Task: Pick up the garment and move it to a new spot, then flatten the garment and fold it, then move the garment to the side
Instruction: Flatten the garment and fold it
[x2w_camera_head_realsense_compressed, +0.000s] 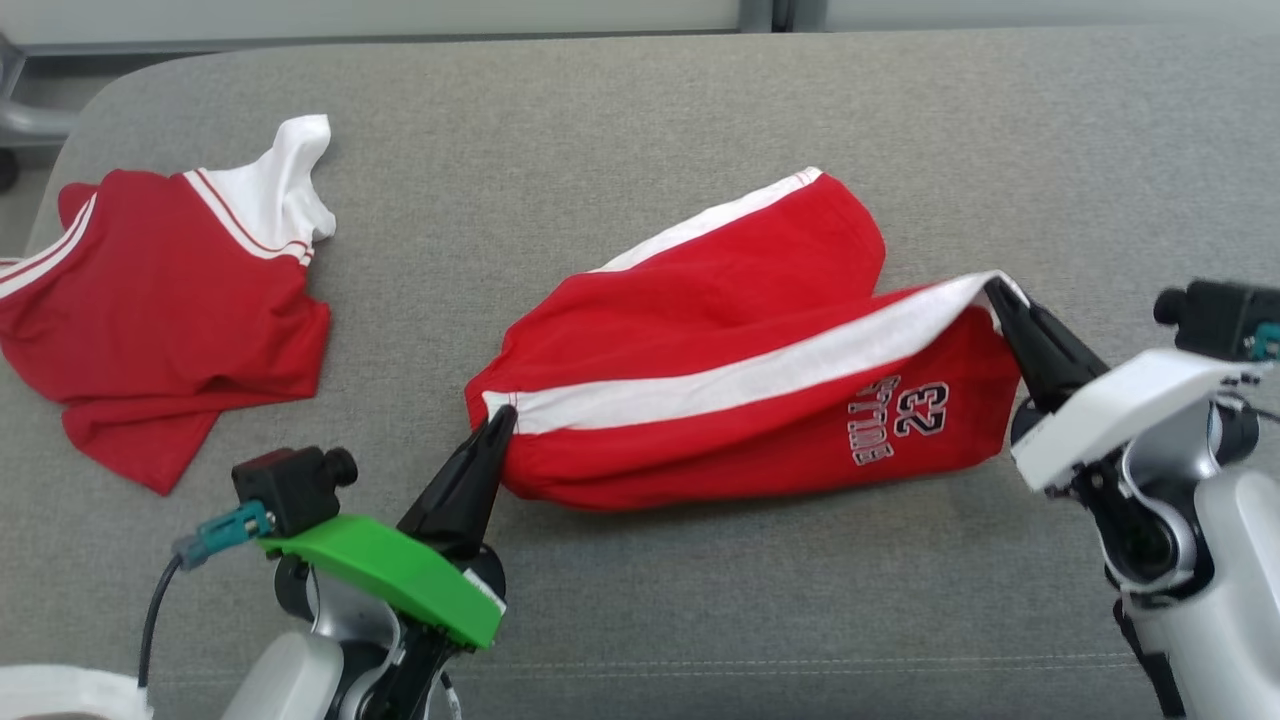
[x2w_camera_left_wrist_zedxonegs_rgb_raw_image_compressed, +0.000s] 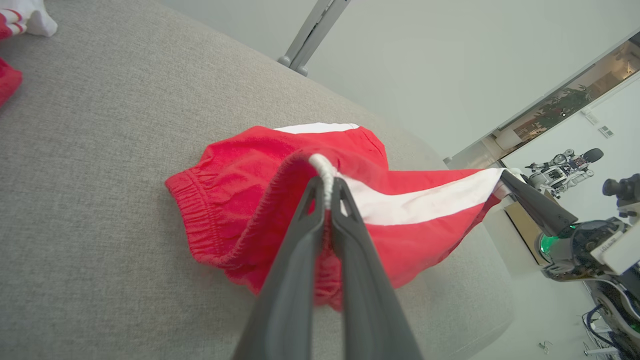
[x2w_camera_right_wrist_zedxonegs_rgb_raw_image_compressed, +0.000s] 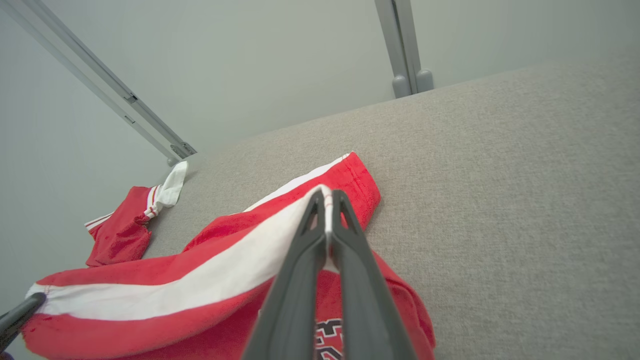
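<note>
Red shorts (x2w_camera_head_realsense_compressed: 740, 440) are at the centre of the frame, over the grey cushion (x2w_camera_head_realsense_compressed: 700, 110). My left gripper (x2w_camera_head_realsense_compressed: 503, 418) pinches the white stripe (x2w_camera_head_realsense_compressed: 740, 375) at its waist end, my right gripper (x2w_camera_head_realsense_compressed: 996, 293) at its leg end. I judge the cloth light and limp; these two ends are good holds.

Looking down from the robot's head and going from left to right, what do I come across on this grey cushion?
red and white shirt → left pincer, pinching one end of the white stripe → red shorts → right pincer, pinching the other end
</note>
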